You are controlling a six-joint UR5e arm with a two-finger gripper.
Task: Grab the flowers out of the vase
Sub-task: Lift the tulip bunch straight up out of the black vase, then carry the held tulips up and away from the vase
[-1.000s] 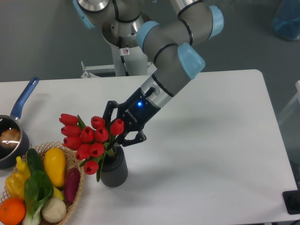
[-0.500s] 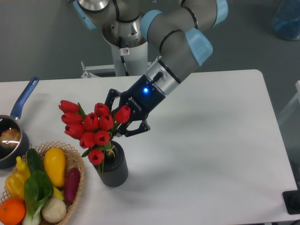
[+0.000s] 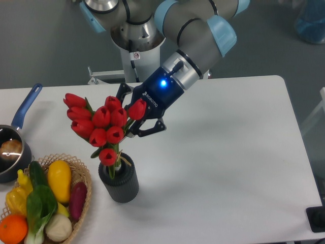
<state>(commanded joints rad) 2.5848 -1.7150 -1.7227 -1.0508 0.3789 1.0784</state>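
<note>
The flowers (image 3: 101, 124), a bunch of red tulips with green leaves, hang above the vase (image 3: 120, 183), a short dark grey ribbed cylinder on the white table. Only the stem ends still dip into the vase's mouth. My gripper (image 3: 133, 124) reaches in from the upper right and is shut on the flowers just behind the blooms, its dark fingers partly hidden by the red heads. A blue light glows on the gripper's wrist.
A wicker basket (image 3: 81, 175) of vegetables and an orange sits at the front left, close to the vase. A dark saucepan (image 3: 12, 152) with a blue handle stands at the left edge. The robot's base (image 3: 134, 46) is behind the table.
The gripper has risen and moved slightly back with the flowers, drawing the bunch upward so that more of the stems is clear of the vase. The vase has stayed in place.
</note>
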